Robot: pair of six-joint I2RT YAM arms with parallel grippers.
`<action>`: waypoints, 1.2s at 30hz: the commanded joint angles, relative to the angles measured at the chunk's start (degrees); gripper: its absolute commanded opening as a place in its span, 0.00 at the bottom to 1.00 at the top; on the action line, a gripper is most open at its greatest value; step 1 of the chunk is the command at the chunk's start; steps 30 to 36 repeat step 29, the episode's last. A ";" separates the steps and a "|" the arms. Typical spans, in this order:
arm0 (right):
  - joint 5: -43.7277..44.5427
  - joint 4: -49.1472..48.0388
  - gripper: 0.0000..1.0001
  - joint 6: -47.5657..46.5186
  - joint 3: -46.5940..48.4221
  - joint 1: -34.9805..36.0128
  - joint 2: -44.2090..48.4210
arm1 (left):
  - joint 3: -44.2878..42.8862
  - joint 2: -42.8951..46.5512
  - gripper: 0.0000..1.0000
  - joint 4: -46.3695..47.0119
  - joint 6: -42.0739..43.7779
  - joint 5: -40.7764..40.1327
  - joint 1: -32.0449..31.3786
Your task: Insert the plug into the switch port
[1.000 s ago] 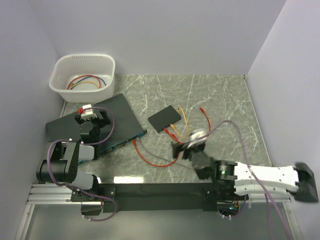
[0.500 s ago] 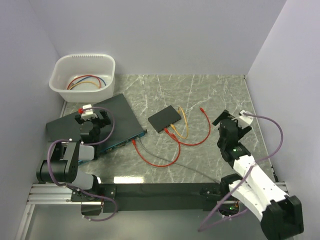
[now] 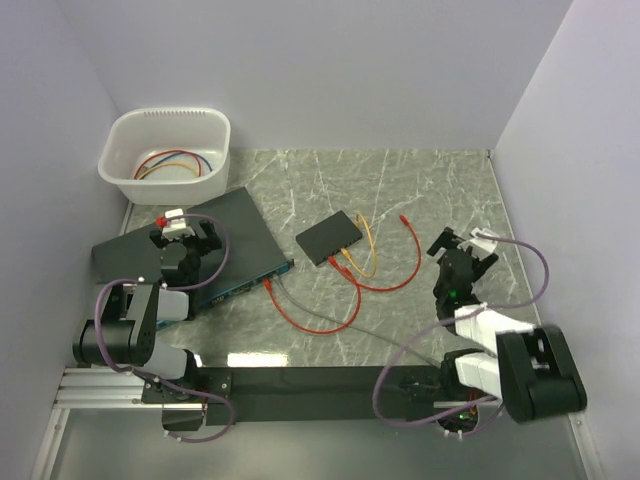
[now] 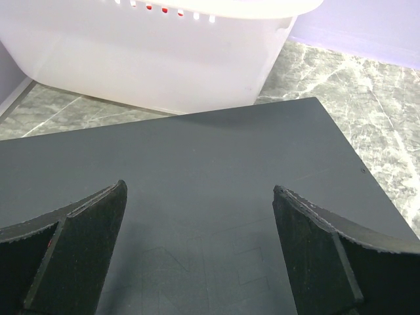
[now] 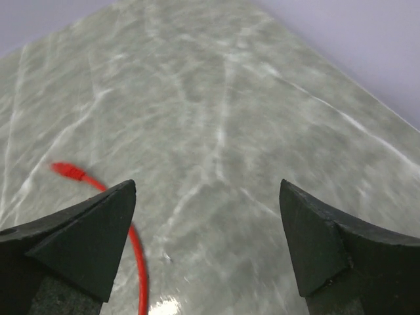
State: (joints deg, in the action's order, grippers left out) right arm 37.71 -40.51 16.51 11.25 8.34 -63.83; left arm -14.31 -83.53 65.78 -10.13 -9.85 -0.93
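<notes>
From the top camera, we are seeing the plug (image 3: 403, 217) lying loose on the tabletop (image 3: 440, 180), well apart from the switch (image 3: 190, 245). The switch port (image 3: 243, 284) is sitting somewhere in the teal front face, too small here to tell from its neighbours. The plug's red cable (image 3: 414, 262) is curving back toward the small black box (image 3: 330, 238). The right hand (image 3: 460, 243) is hovering near the plug, to its right, holding nothing. The left hand (image 3: 182, 238) is sitting over the switch, near the white tub (image 3: 165, 150).

The left wrist camera is showing the left hand (image 4: 198, 197) spread wide above the flat black switch top (image 4: 216, 151), with nothing between the fingers. The tub (image 4: 164, 72) is standing just beyond the far edge.

The right wrist camera is showing the right hand (image 5: 207, 190) spread wide too and empty, pointing across bare tabletop (image 5: 262, 98). The plug (image 5: 67, 170) is lying ahead and left of the gap, not between the fingers.

We are judging this as the reach for the plug, with nothing grasped yet. The next move is calling for the right hand to swing left until the plug sits between its fingers, then lower and pinch the connector body behind its tip, then carry it across to the teal face with the cable trailing free
</notes>
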 commanded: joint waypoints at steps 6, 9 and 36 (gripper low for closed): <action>-26.20 -22.00 0.97 -11.24 1.85 -4.21 -11.05 | -0.11 -0.14 0.99 3.31 0.55 1.06 0.22; -25.76 -23.56 0.97 -11.59 0.89 -4.12 -10.53 | -0.11 -0.06 0.99 3.39 0.55 1.06 0.23; -31.39 -22.94 1.00 -13.43 1.24 -4.65 -10.52 | -0.11 -0.06 0.99 3.48 0.55 1.06 0.23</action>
